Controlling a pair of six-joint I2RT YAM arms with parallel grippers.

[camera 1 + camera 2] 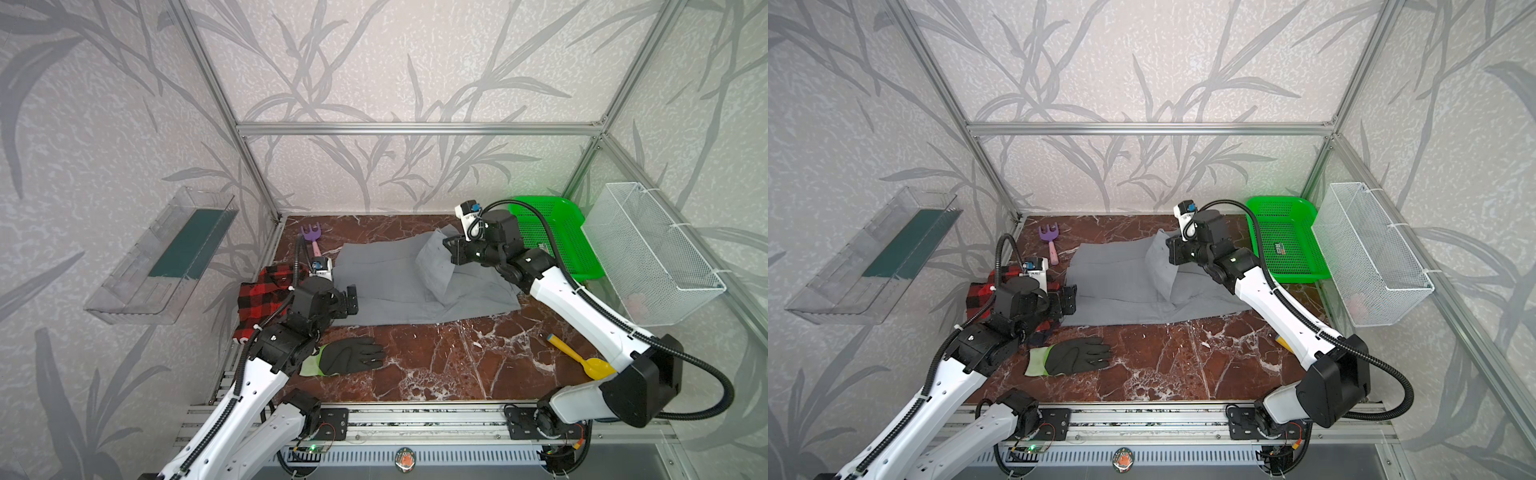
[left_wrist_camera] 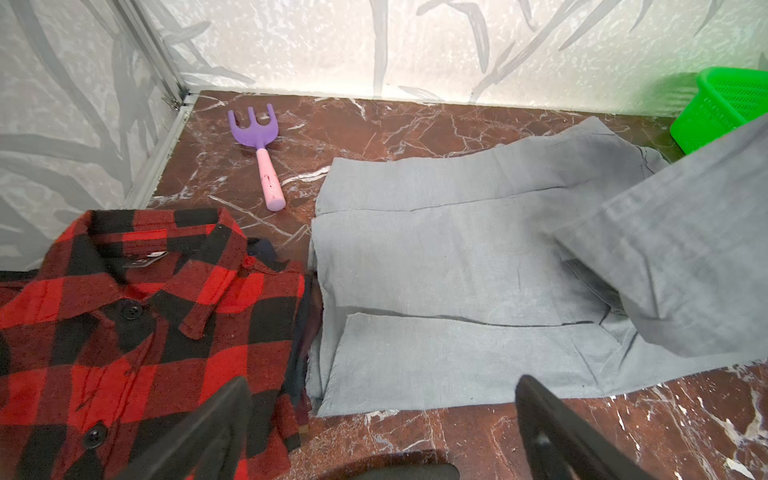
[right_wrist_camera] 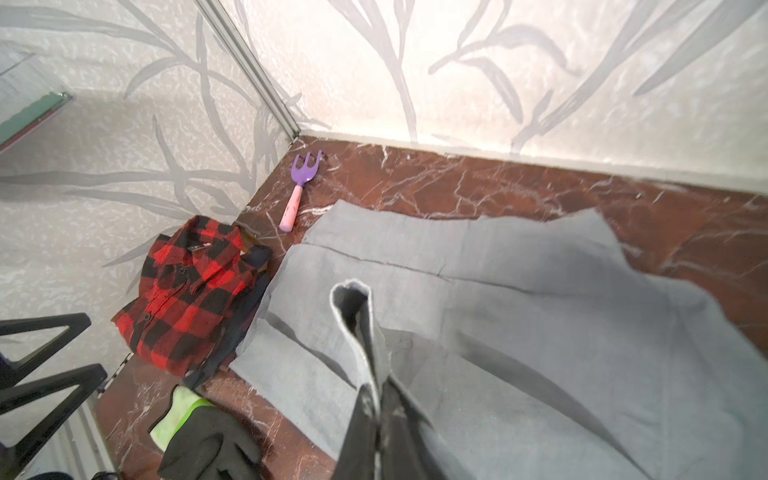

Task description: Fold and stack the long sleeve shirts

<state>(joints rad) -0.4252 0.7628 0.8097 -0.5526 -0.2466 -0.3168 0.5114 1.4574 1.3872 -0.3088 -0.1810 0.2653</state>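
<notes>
The grey long sleeve shirt (image 1: 386, 286) (image 1: 1117, 295) lies spread across the back middle of the table. My right gripper (image 1: 451, 249) (image 3: 376, 388) is shut on a fold of its right part, which hangs lifted off the table as a raised flap (image 3: 353, 316). The red-and-black plaid shirt (image 1: 266, 295) (image 2: 145, 332) lies folded, collar up, at the left edge, touching the grey shirt's left side. My left gripper (image 1: 352, 300) (image 2: 382, 392) hovers open over the grey shirt's near left corner with nothing between its fingers (image 2: 540, 411).
A purple rake (image 1: 309, 240) lies at the back left. A black glove with a yellow-green cuff (image 1: 351, 355) sits near the front left. A yellow scoop (image 1: 582, 358) lies front right. A green basket (image 1: 557, 232), a wire basket (image 1: 648, 253) and a clear wall bin (image 1: 166, 257) flank the table.
</notes>
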